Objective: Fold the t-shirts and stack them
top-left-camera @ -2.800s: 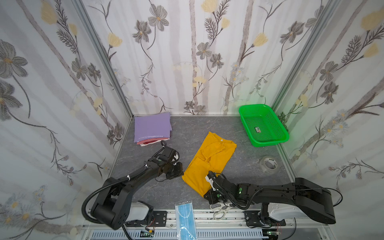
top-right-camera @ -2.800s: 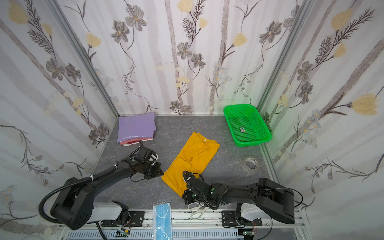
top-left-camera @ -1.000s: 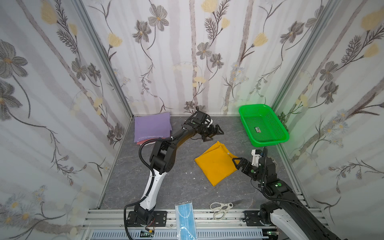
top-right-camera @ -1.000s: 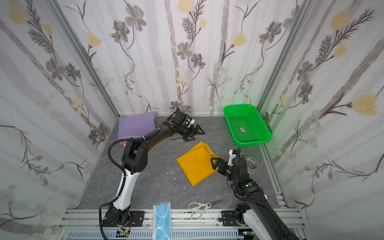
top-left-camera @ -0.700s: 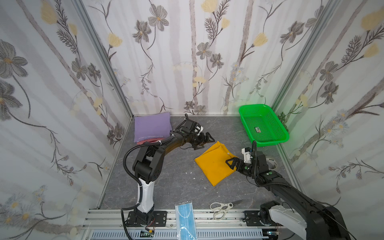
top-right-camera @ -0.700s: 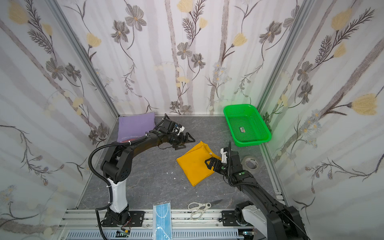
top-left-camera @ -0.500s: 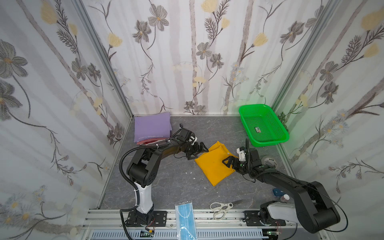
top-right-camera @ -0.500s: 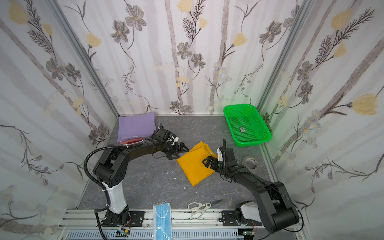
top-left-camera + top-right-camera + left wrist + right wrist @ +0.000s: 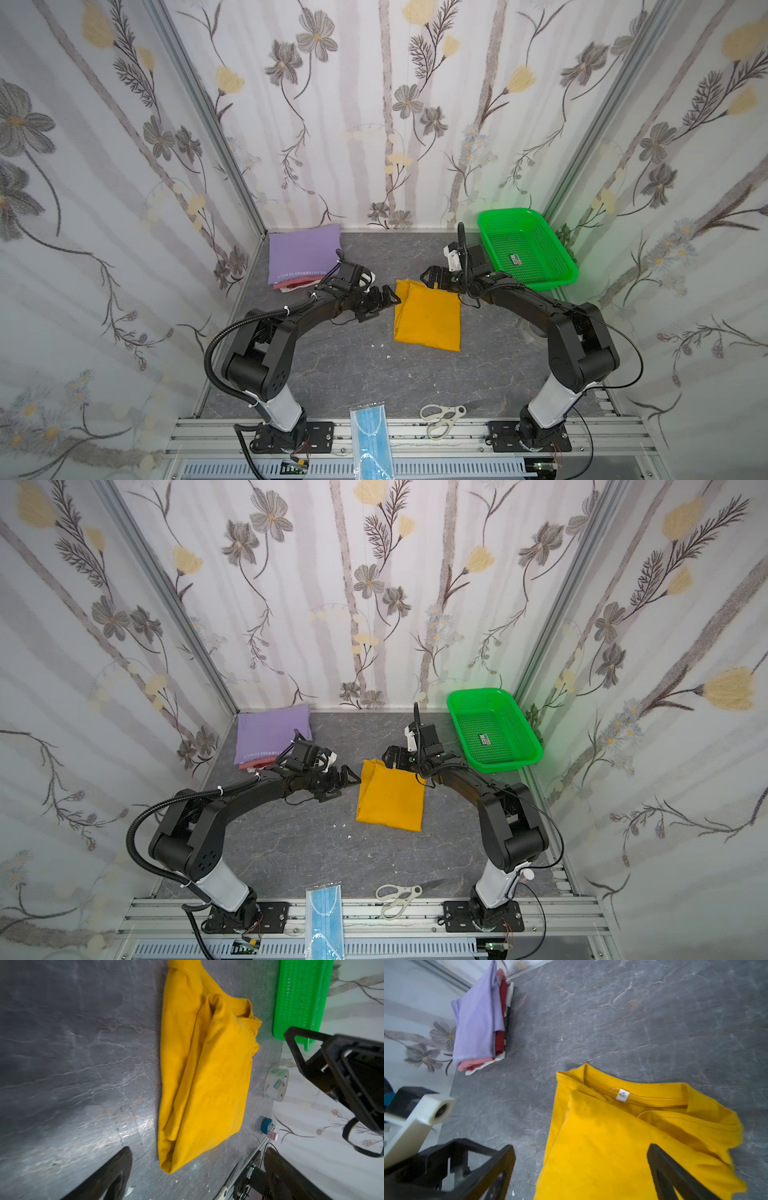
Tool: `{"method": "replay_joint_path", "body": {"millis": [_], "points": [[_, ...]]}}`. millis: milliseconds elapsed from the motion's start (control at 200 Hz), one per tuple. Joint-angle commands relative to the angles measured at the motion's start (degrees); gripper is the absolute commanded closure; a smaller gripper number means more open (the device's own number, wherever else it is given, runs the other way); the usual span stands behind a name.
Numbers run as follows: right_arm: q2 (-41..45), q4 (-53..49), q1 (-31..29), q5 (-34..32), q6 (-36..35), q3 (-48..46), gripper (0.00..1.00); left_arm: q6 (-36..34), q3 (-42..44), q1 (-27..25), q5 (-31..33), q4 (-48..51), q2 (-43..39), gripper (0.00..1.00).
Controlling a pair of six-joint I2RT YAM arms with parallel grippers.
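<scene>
One grey desk [image 9: 332, 374] carries the whole job. The biggest loose thing on it is the yellow t-shirt [image 9: 428, 316], lying flat near the middle. It is doubled into a rough oblong with its collar end toward the back wall. Next in size is the stack [image 9: 303, 255] in the far left corner, well apart from it. A lilac t-shirt [image 9: 477, 1022] lies on top, with pink, red and white layers showing under its edge. The green basket [image 9: 540, 284] at far right plays no part. The left tool [image 9: 382, 305] hangs just beside the far left corner of the yellow t-shirt, fingers spread wide with nothing between them. The right tool [image 9: 432, 279] is over the collar end, likewise spread and empty; whether it touches the cloth I cannot tell. In the right wrist view the small white label [image 9: 622, 1095] inside the collar lies exposed, and the layers there are bunched rather than square. The step in hand looks like the last fold, or the pickup, of this shirt. The next move probably calls for both tools to drop onto the two far corners and pinch every layer together. They would then bring that edge over evenly before the bundle goes onto the stack.
</scene>
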State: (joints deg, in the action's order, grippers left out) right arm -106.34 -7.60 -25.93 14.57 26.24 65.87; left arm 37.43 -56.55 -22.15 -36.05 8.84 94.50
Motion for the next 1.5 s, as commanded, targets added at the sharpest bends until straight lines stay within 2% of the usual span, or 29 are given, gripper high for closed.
{"method": "replay_joint_path", "body": {"millis": [0,130,225,330,475,615,680,789,994,1064,1199,1264,1349,1494], "points": [[2.72,-3.85,-2.34,-4.03,-0.28,-4.06,0.00,-2.56,-0.80,1.49,0.40,2.16,-0.25,0.00],[7.68,-2.50,-3.58,-7.34,3.09,-11.58,0.00,-2.92,-3.05,0.79,-1.97,1.51,2.89,0.00],[10.91,-5.11,-3.55,-14.27,3.72,-15.13,0.00,-3.40,-4.85,-1.02,-0.84,2.00,5.05,0.00],[12.40,-8.35,-2.98,-18.96,2.98,-16.18,0.00,-4.44,-8.45,-3.16,-0.02,2.30,8.32,0.00],[13.26,-7.97,-0.64,-19.14,2.35,-17.82,0.00,-7.47,-16.88,-5.24,1.58,3.32,14.10,0.07],[14.50,-7.55,1.37,-18.63,2.23,-19.41,0.00,-10.62,-25.56,-6.36,4.07,6.20,20.28,0.22],[17.61,-7.43,2.23,-18.53,2.17,-20.45,0.00,-11.72,-30.22,-6.73,4.23,8.31,23.51,0.32],[20.85,-7.52,3.74,-18.09,2.27,-22.45,0.00,-13.33,-35.32,-7.51,6.13,11.39,27.49,0.42],[27.46,-8.41,6.40,-17.90,2.30,-26.73,0.00,-15.35,-43.05,-8.94,9.57,16.66,32.72,0.47],[29.36,-8.74,7.05,-17.87,2.27,-27.66,0.00,-15.75,-44.04,-9.31,10.70,17.43,33.58,0.49],[31.83,-9.58,8.07,-17.99,2.24,-28.69,0.00,-16.16,-45.30,-9.73,11.87,19.00,35.00,0.63],[32.48,-9.88,8.29,-18.00,2.15,-29.03,0.00,-16.25,-45.40,-9.75,12.13,19.52,35.24,0.75],[32.87,-9.94,8.54,-17.91,2.05,-29.10,0.00,-16.34,-45.01,-9.72,12.17,19.27,34.24,1.00],[32.70,-9.46,8.55,-17.02,1.80,-28.54,0.00,-16.13,-42.09,-9.30,12.50,17.69,27.55,1.00]]}}
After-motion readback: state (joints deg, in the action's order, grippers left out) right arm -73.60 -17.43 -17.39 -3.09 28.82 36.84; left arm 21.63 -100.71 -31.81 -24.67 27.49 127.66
